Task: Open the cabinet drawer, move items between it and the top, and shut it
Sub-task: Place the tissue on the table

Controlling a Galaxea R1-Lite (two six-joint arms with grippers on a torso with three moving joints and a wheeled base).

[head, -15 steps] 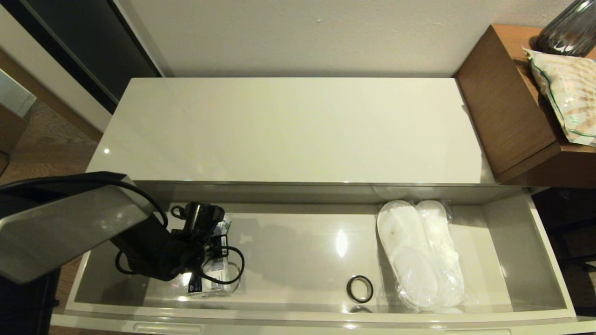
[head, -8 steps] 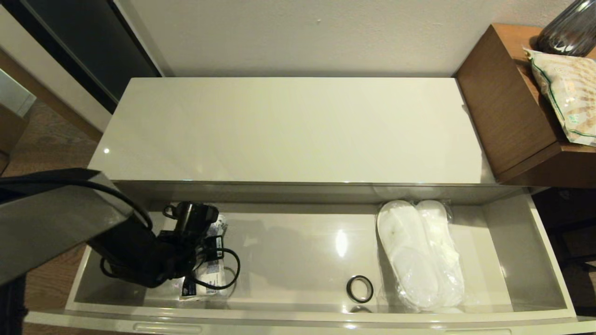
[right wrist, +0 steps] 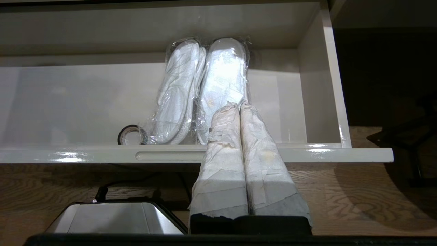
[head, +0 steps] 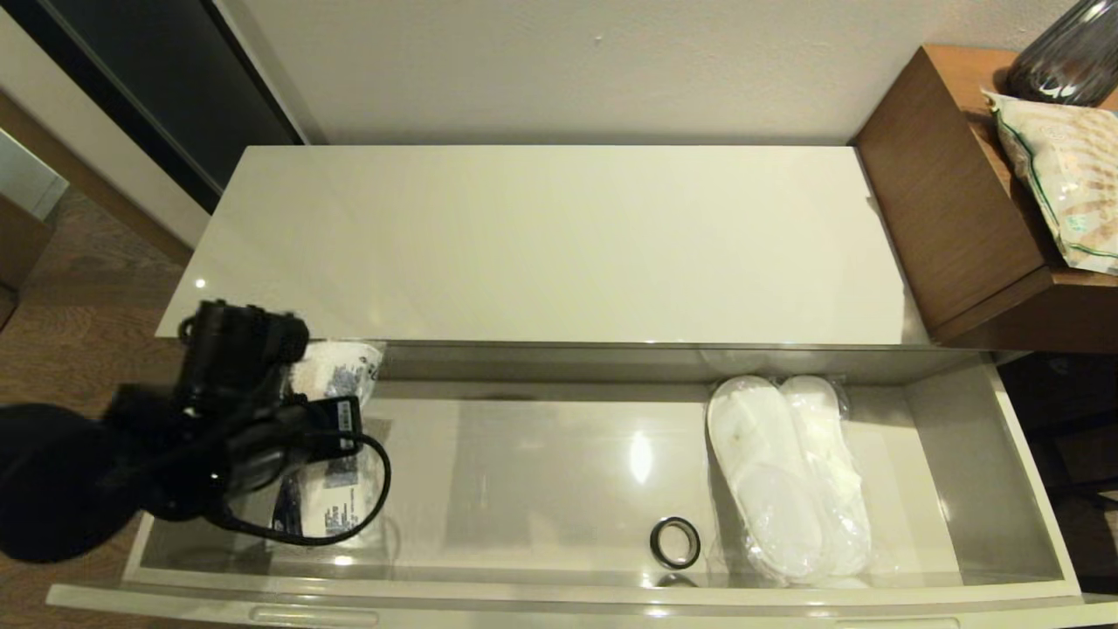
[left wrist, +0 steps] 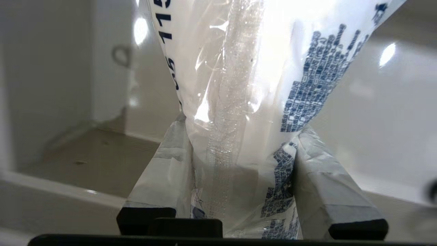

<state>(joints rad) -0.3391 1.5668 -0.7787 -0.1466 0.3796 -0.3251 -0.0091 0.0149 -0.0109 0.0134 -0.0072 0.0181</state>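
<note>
The cabinet drawer (head: 541, 472) stands pulled out, its front rim (right wrist: 102, 155) showing a handle slot. My left gripper (head: 306, 411) hangs over the drawer's left end, shut on the small white pack with blue print (head: 336, 371). In the left wrist view the pack (left wrist: 239, 68) is pinched between the taped fingers of that gripper (left wrist: 242, 124) and hangs clear of the drawer floor. The wrapped white slippers (head: 786, 472) lie at the drawer's right end. The glossy cream top (head: 541, 245) is bare. My right gripper (right wrist: 238, 106) is shut on nothing, low in front of the drawer rim near the slippers (right wrist: 201, 89).
A small black ring (head: 674, 542) lies on the drawer floor just left of the slippers. A brown wooden box (head: 943, 201) stands right of the top, with a beige snack bag (head: 1061, 175) and a dark vase (head: 1070, 52) on it. Wooden floor lies left.
My left gripper has risen nearly straight up off the drawer floor with the pack. Slippers and ring have not moved.
</note>
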